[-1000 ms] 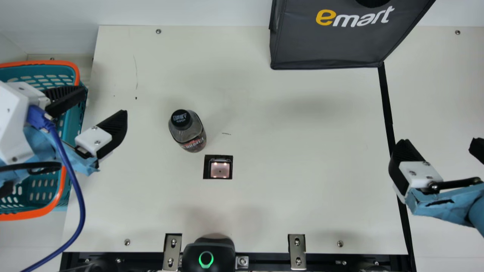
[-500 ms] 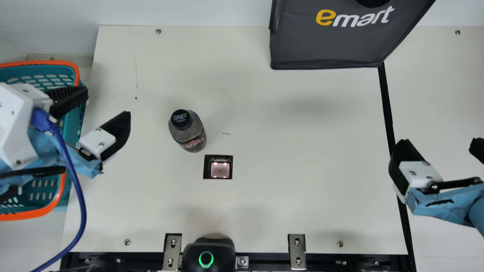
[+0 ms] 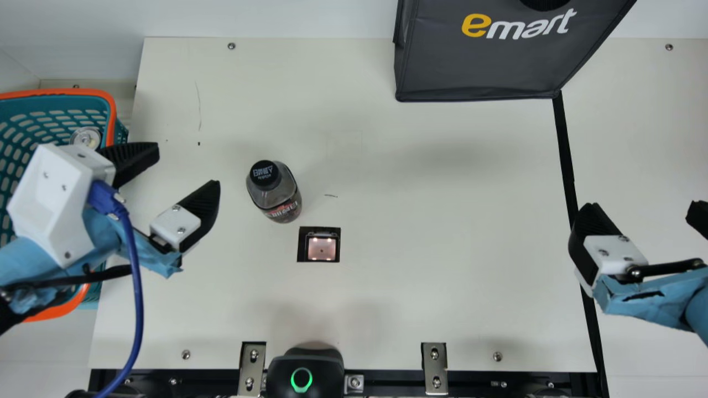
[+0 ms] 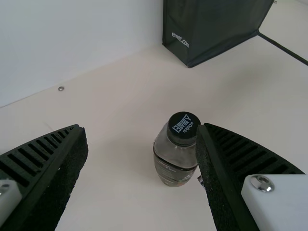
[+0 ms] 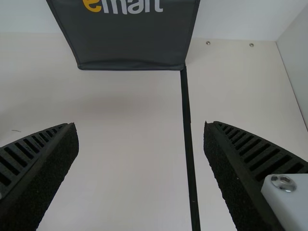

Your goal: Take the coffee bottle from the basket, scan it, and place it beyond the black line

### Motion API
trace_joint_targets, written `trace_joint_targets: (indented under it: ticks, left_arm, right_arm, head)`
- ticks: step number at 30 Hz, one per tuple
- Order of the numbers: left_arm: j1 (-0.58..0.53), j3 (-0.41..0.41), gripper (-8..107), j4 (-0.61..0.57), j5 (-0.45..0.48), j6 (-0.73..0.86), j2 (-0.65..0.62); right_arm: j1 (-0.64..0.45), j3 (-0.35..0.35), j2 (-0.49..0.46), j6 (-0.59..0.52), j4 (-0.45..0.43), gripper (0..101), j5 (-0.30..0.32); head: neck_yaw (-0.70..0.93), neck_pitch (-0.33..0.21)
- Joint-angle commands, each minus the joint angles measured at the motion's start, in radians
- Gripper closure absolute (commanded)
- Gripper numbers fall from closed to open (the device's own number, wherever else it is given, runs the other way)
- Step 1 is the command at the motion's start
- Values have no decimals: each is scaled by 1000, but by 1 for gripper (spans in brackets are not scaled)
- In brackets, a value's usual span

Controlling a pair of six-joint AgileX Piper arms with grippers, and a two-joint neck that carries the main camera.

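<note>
- And here comes the left gripper (image 3: 187, 167)! In the main view it has swung away from the basket (image 3: 58, 92), closer to the coffee bottle (image 3: 284, 190) than in the earlier frames.
- That shift uncovers a round, silver-topped thing (image 3: 86, 137) inside the basket, which the arm was covering a moment ago.
- No change for the bottle, standing on the same spot, and the right gripper (image 3: 644, 210) holds its place near the black line (image 3: 565, 149).
- Now the bottle itself: upright on the cream table (image 3: 415, 221), black cap with pale print on top, see-through greyish shoulders, and a dark label with red and white marks lower down.
- It stands just beside the square scanner (image 3: 322, 249) with its lit window, on the basket's side of the line and well apart from it.
- To the fingers, then! The left pair is spread wide with nothing gripped, and the bottle sits out past the tips, apart from both in the main view.
- It is off-centre too, nearer the finger farther from the basket; in the left wrist view that finger overlaps the edge of the bottle.
- Over on the other arm, the right fingers are also parted and holding nothing, with the bottle a long way off.
</note>
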Motion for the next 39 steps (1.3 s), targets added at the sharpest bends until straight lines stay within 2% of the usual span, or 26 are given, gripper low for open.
trace_joint_targets:
  ticks: [1, 13, 21, 39]
  left_arm:
    - [-38, 8, 9, 17, -41, -22, 4]
    - [-205, 44, 9, 118, -204, -139, 57]
    - [-287, 60, 9, 194, -281, -223, 87]
    - [-357, 114, 9, 400, -377, -416, 86]
  right_arm:
    - [0, 0, 0, 0, 0, 10, 0]
    - [0, 0, 0, 0, 0, 10, 0]
    - [0, 0, 0, 0, 0, 10, 0]
    - [0, 0, 0, 0, 0, 10, 0]
  head:
    - [2, -27]
    - [2, -27]
    - [2, -27]
    - [2, -27]
